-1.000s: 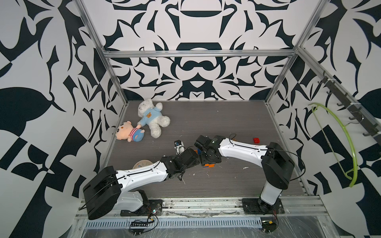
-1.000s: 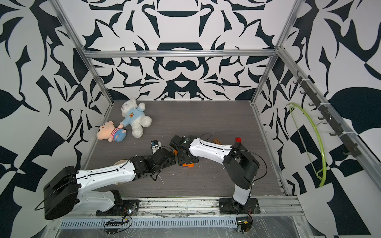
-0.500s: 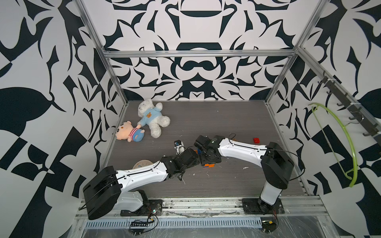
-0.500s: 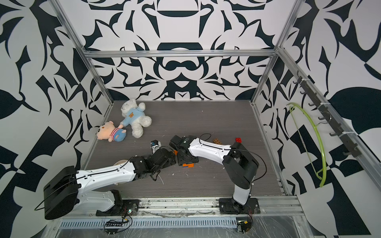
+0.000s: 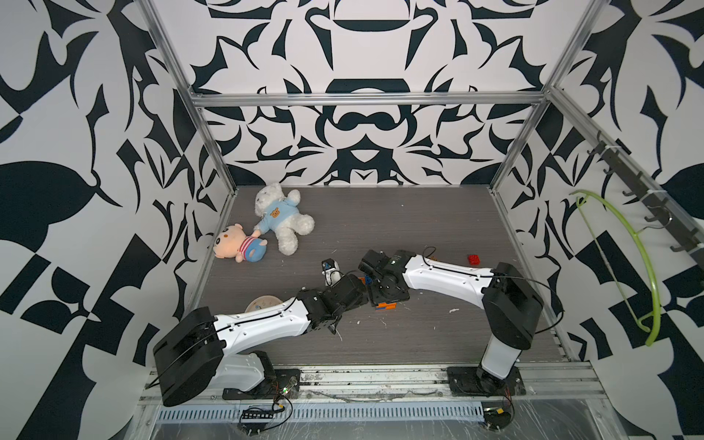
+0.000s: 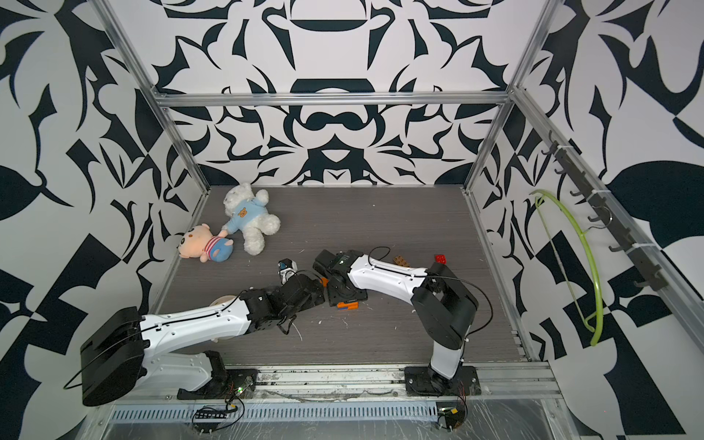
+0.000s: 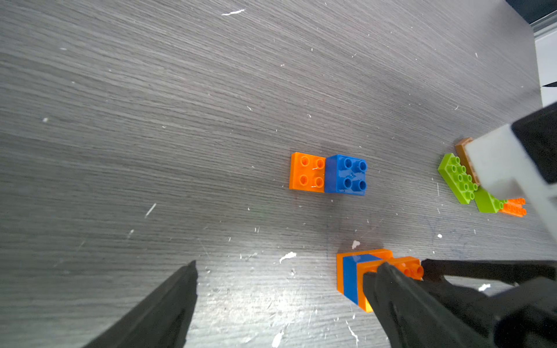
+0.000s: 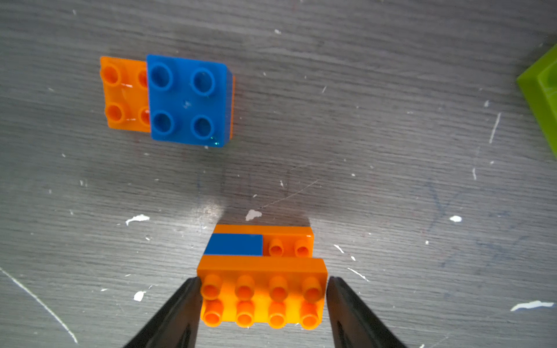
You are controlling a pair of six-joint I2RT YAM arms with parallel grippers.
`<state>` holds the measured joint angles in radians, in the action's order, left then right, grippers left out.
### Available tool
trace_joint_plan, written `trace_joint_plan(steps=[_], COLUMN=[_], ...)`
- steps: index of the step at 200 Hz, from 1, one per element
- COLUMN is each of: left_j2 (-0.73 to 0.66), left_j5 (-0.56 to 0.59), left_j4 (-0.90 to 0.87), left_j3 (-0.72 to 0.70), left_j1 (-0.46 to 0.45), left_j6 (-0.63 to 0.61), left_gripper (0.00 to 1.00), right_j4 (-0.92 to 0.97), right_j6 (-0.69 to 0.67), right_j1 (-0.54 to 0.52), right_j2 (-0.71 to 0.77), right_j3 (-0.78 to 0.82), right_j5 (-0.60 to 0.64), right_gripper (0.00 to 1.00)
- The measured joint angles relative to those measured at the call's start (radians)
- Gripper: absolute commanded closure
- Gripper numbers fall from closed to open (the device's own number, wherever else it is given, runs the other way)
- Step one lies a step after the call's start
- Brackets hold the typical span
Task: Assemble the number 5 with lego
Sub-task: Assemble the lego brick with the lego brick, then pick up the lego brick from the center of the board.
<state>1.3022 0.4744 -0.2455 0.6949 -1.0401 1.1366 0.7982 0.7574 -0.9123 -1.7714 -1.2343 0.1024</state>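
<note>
Fingers point(image 8: 177, 304) of the right gripper point(image 8: 262, 279) flank the half-built orange-and-blue studded brick stack point(image 8: 262, 265), grip uncertain; left gripper point(image 7: 286, 266) gapes. Next, probably: attach blue-on-orange pair point(image 8: 187, 99).

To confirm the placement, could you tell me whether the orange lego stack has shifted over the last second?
No. In a top view the orange lego stack sits where it was relative to the red brick.

Your orange-blue-orange stack point(image 8: 262, 271) standing upright, near it an orange plate point(image 8: 123, 93) lying flat, blue square point(image 8: 188, 101) pressed on one half, lime bricks point(image 7: 458, 177) beside brown brick point(image 7: 462, 147), red brick point(image 5: 474, 259) well apart.
</note>
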Motion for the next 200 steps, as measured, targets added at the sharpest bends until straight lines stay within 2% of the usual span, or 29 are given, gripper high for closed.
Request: trace_joint_plan(steps=[44, 94, 150, 200], left_j2=[-0.003, -0.068, -0.107, -0.116], left_j5=[0.0, 0.0, -0.013, -0.078], left_j4=[-0.006, -0.016, -0.013, 0.056], left_j3=[-0.001, -0.019, -0.087, -0.142], left_j1=[0.0, 0.0, 0.0, 0.0], left_j6=[0.0, 0.01, 0.025, 0.026], left_gripper=[0.01, 0.01, 0.01, 0.01], right_j4=[-0.016, -0.04, -0.085, -0.089], right_j6=[0.0, 0.006, 0.016, 0.03], right_j1=[0.0, 0.0, 0.0, 0.0], right_j2=[0.059, 0.093, 0.055, 0.006], right_j3=[0.035, 0.068, 0.083, 0.083], right_j5=[0.0, -0.009, -0.035, -0.035], right_gripper=[0.19, 0.11, 0.1, 0.1])
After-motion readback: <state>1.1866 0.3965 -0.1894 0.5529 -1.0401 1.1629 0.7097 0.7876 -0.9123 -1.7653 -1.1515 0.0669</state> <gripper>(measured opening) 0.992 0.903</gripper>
